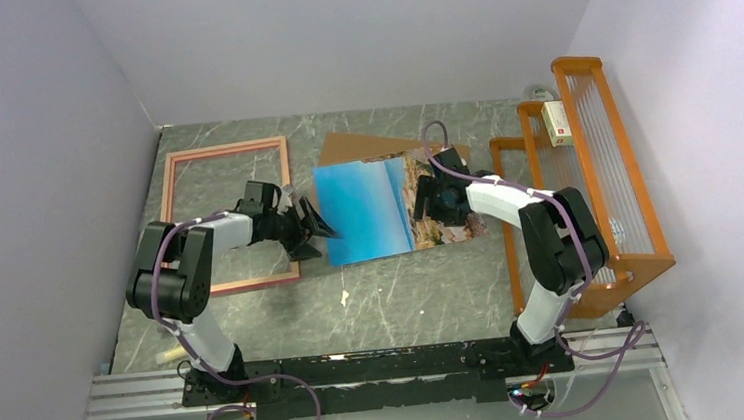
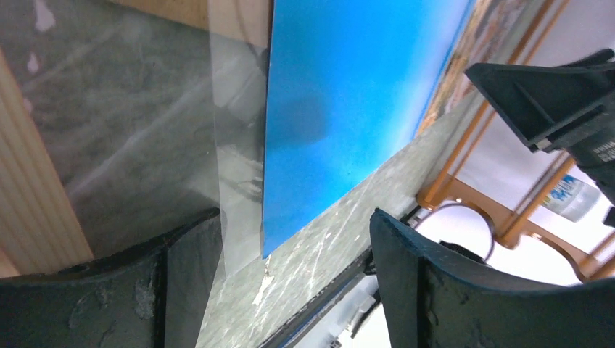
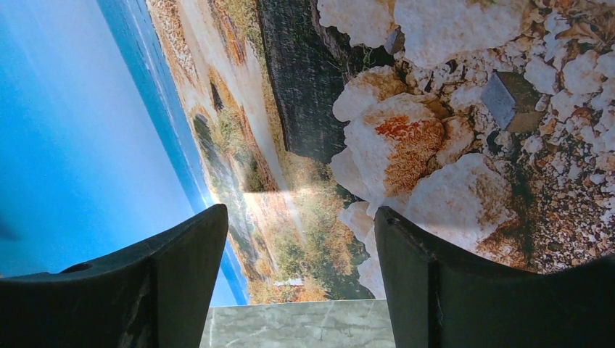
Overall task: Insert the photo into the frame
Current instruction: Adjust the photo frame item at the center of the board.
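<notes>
The photo (image 1: 368,210) lies picture side up in the middle of the table, blue sky to the left and rocky shore to the right. The frame (image 1: 226,149) lies flat to its left, empty, with table showing through it. My left gripper (image 1: 317,230) is low at the photo's left edge, jaws open; in the left wrist view (image 2: 294,217) the photo's blue corner (image 2: 341,109) sits between the fingers, untouched. My right gripper (image 1: 435,205) hovers open over the photo's rocky end (image 3: 406,130), nothing between its fingers (image 3: 181,275).
A brown backing board (image 1: 363,145) pokes out from under the photo's far edge. A clear sheet (image 2: 239,152) lies along the photo's left side. The orange wire rack (image 1: 602,182) stands at the right with a small box (image 1: 557,123) in it. A white scrap (image 1: 345,297) lies nearer the arms.
</notes>
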Controlling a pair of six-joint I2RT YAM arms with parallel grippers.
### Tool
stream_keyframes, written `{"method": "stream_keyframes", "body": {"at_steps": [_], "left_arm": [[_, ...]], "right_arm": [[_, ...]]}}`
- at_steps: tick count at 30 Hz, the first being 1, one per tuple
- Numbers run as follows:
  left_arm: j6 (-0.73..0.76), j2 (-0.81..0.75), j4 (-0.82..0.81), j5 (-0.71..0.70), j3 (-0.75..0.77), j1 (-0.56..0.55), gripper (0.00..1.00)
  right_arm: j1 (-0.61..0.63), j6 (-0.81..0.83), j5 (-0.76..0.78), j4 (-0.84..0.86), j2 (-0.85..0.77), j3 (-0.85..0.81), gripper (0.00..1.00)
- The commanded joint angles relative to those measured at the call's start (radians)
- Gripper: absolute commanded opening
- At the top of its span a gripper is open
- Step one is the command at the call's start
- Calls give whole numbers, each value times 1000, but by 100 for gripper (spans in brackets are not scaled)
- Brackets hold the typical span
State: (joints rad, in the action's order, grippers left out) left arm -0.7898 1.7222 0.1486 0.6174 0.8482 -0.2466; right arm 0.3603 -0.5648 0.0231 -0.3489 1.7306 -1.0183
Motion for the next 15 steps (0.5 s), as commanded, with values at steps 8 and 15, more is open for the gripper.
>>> {"method": "stream_keyframes", "body": {"at_steps": [8, 15], "left_arm": [[-19, 56, -287, 207, -68, 54, 52], [32, -10, -259, 272, -62, 121, 37]], "right_arm": [[1, 25, 13, -29, 96, 11, 77], [1, 23, -2, -28, 105, 17, 76]]}}
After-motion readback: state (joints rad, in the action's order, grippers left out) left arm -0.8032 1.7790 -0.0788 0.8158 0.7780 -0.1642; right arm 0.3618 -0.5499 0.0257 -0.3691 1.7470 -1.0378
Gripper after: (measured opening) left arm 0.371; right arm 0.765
